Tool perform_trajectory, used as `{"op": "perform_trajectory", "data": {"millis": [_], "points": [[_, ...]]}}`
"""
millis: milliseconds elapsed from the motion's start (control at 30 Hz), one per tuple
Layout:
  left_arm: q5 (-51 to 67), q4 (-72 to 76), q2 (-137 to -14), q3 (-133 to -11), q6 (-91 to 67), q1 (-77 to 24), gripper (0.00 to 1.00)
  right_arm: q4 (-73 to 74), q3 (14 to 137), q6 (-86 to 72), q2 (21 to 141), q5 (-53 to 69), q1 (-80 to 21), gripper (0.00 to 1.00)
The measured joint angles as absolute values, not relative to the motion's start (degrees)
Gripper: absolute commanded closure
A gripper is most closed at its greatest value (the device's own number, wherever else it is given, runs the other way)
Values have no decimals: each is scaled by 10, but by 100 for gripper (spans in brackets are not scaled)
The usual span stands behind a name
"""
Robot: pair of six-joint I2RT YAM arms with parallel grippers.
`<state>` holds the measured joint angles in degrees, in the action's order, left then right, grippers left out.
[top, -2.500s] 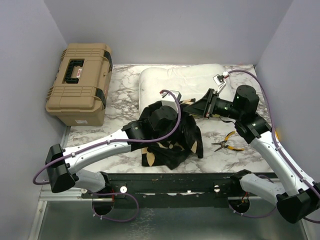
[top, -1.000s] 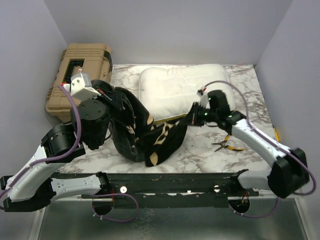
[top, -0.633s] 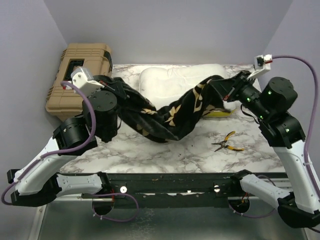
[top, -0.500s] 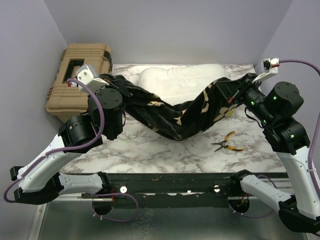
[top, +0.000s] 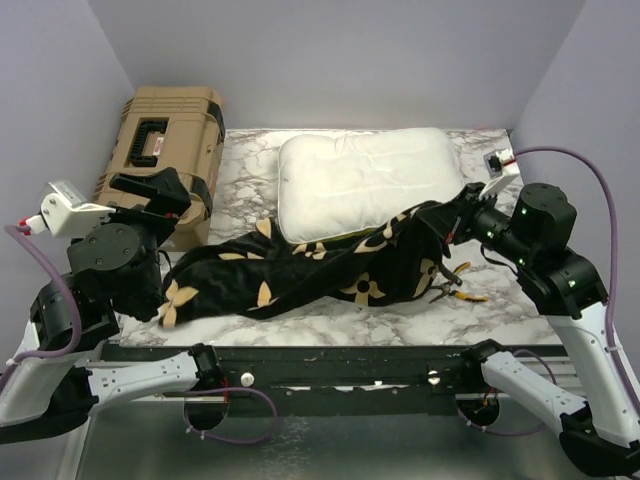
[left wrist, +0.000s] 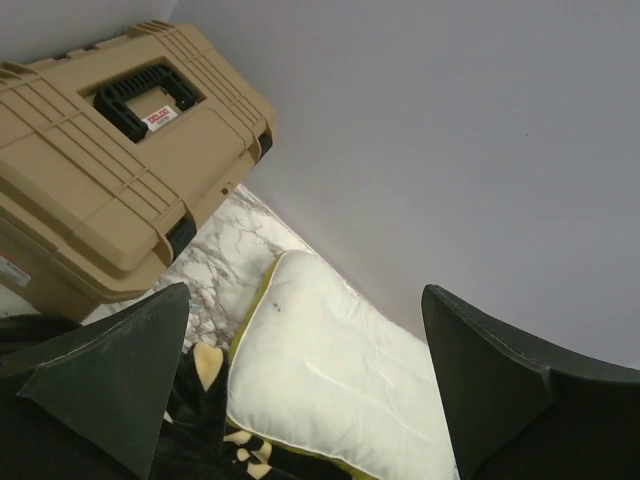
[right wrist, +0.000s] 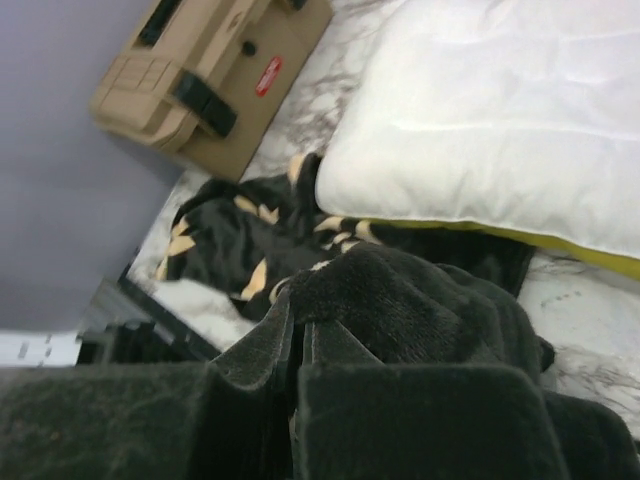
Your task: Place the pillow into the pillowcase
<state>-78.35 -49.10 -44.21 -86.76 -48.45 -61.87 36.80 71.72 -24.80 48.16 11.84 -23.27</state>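
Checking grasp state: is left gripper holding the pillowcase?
No, left gripper is open, nothing between its fingers; right gripper holds the pillowcase.

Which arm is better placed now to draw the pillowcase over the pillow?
Probably right: the right gripper has jaws shut on the pillowcase end by the pillow; the left gripper, jaws open and empty, is off near the toolbox.

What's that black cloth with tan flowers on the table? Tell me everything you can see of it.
The pillowcase is a black plush sack printed with tan four-petal flowers. It lies rumpled and stretched out across the marble table, against the near edge of the white pillow. Its right end is bunched and lifted, pinched in the shut right tool. Its left end lies loose on the table, apart from the open left tool.
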Motion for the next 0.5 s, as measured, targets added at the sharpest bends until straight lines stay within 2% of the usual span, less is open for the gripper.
{"op": "perform_trajectory", "data": {"millis": [133,167,200,267,400,500], "points": [[-770,-515,-471,-902,-471,-619,1,355,679,-224,476,243,-232,96],[-758,-518,-487,-904,-464,-618,1,348,666,-221,476,281,-232,91],[-747,-520,-500,-904,-460,-618,1,339,653,-219,477,321,-232,79],[-708,-525,-546,-900,-448,-618,1,318,623,-217,481,403,-232,44],[-602,-530,-650,-879,-431,-618,1,321,592,-194,500,529,-233,23],[-522,-531,-716,-860,-423,-618,1,343,600,-171,502,547,-233,17]]}}
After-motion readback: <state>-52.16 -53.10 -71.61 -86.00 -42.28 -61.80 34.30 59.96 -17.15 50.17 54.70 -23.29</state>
